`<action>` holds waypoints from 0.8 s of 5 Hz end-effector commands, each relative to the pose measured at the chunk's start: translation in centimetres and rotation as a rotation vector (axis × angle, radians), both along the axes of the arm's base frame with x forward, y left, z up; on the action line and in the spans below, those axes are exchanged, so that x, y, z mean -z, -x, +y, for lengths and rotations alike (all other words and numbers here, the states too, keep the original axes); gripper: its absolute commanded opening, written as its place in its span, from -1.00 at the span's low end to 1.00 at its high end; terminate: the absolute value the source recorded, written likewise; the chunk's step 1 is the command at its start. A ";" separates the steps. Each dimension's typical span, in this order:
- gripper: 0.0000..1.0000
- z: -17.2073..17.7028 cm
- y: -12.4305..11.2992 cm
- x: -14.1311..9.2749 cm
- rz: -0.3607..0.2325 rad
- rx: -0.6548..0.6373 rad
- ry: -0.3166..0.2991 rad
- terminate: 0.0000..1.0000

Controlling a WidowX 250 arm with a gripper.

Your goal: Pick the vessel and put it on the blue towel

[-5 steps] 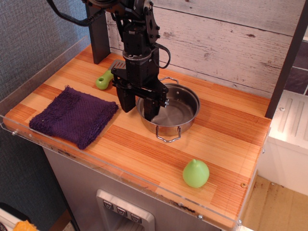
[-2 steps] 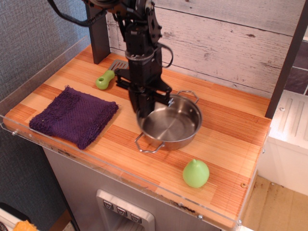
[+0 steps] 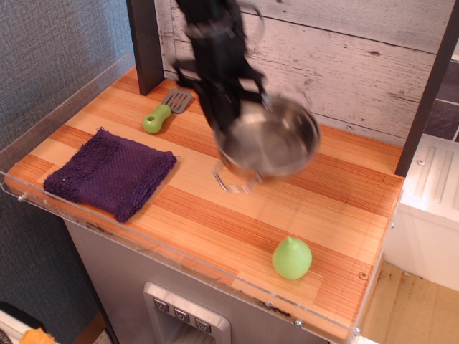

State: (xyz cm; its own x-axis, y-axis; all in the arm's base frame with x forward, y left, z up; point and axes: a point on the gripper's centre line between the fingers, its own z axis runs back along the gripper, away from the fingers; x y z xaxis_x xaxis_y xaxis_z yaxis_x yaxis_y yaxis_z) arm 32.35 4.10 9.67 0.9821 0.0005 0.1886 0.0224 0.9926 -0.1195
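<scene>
The vessel [image 3: 276, 140], a shiny round steel pot with wire loop handles, hangs tilted in the air above the middle of the wooden counter, blurred by motion. My gripper [image 3: 228, 123] is shut on its left rim and holds it clear of the wood. The blue towel [image 3: 110, 173], a dark purple-blue knitted square, lies flat at the front left of the counter, well to the left of the pot.
A green-handled spatula [image 3: 162, 114] lies at the back left, behind the towel. A green pear-shaped object [image 3: 292, 258] sits near the front right edge. A clear low rim [image 3: 64, 100] borders the counter. A dark post [image 3: 147, 43] stands at the back left.
The gripper closed on the pot's left rim and lifted it off the counter. The pot has risen, tilted and shifted slightly right.
</scene>
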 end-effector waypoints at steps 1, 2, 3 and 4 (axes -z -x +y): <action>-1.00 10.0 5.0 -2.3 0.012 -0.176 -0.022 -1.00; -1.00 13.3 6.4 -1.2 0.047 -0.148 -0.064 -1.00; -1.00 14.2 6.8 0.5 0.099 -0.139 -0.058 -1.00; -1.00 14.3 6.9 1.8 0.131 -0.142 -0.052 -1.00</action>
State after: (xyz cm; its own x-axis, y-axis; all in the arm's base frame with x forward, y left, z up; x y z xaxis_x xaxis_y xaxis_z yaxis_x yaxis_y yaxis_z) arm 25.15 17.72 5.99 0.9915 0.1290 0.0148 -0.1271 0.9877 -0.0908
